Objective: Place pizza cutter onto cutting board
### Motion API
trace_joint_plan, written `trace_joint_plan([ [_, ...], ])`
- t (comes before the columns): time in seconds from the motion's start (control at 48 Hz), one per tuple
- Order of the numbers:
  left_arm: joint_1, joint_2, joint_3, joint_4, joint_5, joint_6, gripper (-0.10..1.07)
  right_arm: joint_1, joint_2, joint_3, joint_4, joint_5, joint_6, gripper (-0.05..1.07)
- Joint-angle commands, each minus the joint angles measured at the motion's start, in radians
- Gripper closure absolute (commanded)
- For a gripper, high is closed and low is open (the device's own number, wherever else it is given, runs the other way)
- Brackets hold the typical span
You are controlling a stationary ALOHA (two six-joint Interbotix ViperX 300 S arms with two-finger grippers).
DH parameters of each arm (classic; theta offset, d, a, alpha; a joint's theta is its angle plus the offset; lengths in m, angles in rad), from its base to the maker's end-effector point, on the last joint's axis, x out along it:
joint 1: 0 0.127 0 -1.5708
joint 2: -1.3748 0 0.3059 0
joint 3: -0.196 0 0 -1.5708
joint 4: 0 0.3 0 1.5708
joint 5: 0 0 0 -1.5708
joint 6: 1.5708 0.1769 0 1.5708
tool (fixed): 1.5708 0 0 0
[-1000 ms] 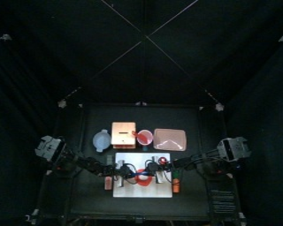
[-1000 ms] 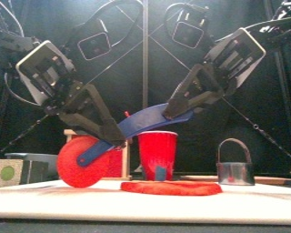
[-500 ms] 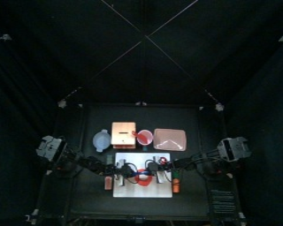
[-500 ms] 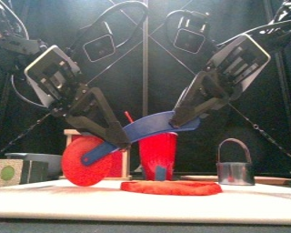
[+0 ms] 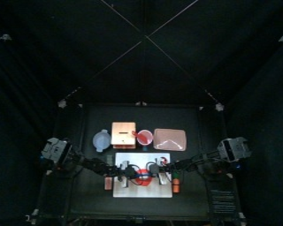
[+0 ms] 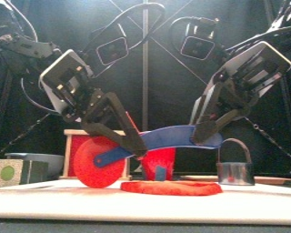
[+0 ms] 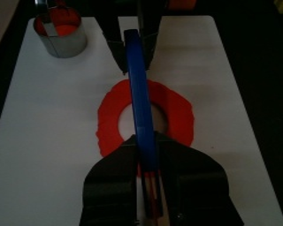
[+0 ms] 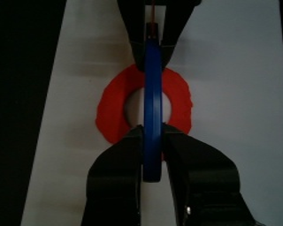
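Step in hand: lowering. The pizza cutter [image 6: 135, 155] is held over the white cutting board [image 6: 145, 207], only its wheel resting on it.

Left pincer [image 6: 126, 146] pinches the cutter at its red wheel end. Right pincer [image 6: 210, 130] pinches the far end of the blue handle.

Orientation: the long axis runs roughly level from one arm to the other across the board, with the wheel toward the left arm and set lower. A red ring [image 6: 170, 187] lies on the board directly beneath.

Next move, as judged: descend together, settle the cutter on the board, then spread both pincers.
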Motion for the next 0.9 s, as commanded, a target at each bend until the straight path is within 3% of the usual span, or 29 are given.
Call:
trace_joint_plan([
  [0.0,0.012,-0.006,-0.037,0.008,-0.017,0.009,0.53,0.005,-0.023,-0.009,0.005,-0.003,-0.002,0.54],
  [0.875,0.046,0.160,-0.210,0.077,-0.023,0.008,0.53,0.037,-0.146,0.080,0.055,0.144,-0.002,0.54],
])
